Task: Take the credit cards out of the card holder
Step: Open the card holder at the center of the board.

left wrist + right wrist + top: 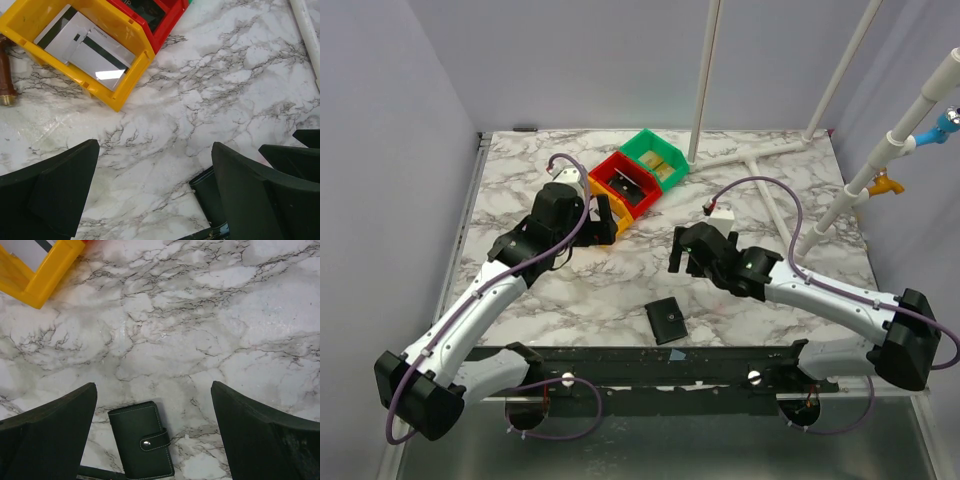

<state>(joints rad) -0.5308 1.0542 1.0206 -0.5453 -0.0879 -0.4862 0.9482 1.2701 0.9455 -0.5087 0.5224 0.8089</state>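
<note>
Right pincer spread wide; card holder lies closed just base-side, between fingers.

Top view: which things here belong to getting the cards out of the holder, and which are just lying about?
Job:
card holder, snapped shut, contents hidden
left gripper, open
right gripper, open

Lying about:
yellow bin, with pale striped cards in it
red bin
green bin
white pipes
</note>
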